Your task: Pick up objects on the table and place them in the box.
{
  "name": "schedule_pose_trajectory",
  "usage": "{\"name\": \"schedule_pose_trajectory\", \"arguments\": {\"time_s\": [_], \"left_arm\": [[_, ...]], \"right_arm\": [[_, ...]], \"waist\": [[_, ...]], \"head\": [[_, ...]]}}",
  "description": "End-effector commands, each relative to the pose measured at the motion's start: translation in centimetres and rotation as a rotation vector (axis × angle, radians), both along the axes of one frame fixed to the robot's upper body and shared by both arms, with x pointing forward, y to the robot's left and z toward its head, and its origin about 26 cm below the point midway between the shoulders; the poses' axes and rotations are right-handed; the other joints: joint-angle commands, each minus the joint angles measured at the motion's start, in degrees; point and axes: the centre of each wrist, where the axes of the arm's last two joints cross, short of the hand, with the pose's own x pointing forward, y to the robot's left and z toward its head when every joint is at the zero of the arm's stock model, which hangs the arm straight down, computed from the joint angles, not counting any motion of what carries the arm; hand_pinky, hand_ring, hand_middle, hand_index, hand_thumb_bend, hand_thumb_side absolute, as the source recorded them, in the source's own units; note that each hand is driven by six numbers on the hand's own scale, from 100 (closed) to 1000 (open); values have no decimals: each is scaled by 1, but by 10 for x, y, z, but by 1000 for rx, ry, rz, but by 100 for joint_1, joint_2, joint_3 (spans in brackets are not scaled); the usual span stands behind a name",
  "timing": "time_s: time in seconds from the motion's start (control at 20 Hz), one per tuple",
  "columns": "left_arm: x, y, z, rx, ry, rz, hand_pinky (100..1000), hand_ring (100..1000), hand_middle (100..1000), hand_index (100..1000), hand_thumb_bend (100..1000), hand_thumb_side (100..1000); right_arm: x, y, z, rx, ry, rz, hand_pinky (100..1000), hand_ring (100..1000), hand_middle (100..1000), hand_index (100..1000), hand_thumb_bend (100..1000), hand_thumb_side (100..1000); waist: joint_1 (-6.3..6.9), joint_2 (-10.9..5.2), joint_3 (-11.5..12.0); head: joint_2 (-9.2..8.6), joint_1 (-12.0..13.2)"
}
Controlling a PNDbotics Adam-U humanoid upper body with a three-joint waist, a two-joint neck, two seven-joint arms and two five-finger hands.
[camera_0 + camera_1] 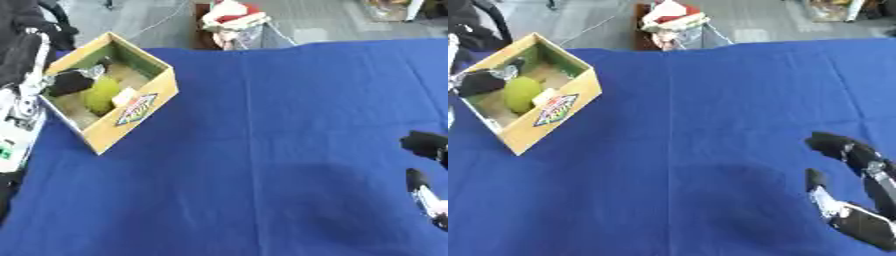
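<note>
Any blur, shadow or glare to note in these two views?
Left eye view: all edges soft, right hand smeared at the frame edge. Right eye view: a broad soft shadow darkens the blue cloth beside that hand; the box label is unreadable. No glare in either.

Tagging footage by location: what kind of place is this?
Probably a lab or workshop test bench: a blue cloth-covered table, a wooden box for sorting, grey floor with a cable beyond.
</note>
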Motion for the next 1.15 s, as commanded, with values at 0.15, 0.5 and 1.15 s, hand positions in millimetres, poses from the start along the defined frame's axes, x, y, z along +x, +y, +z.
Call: {"name": "schedule_pose_trajectory", "arguments": {"time_s": [0.15,0.5,1.15], "left_arm": [[-27,-21,10,-102,-171,-159,557,630,629,760,422,386],[-40,-49,-35,-272,-124,-324,521,599,589,741,366,414],[-41,-67,-81,-414,3,-393,503,582,569,733,350,427]], "right_arm": [[0,-3,7,-1,-28,-13,875,839,782,890,100,387],[0,0,5,30,-15,-1,870,832,773,883,100,398],[-1,0,1,85,8,5,863,822,761,877,100,422]], "waist": [[-7,-120,20],[-31,-202,60],[-70,-295,79]], "head": [[94,3],[437,48],[581,71]]}}
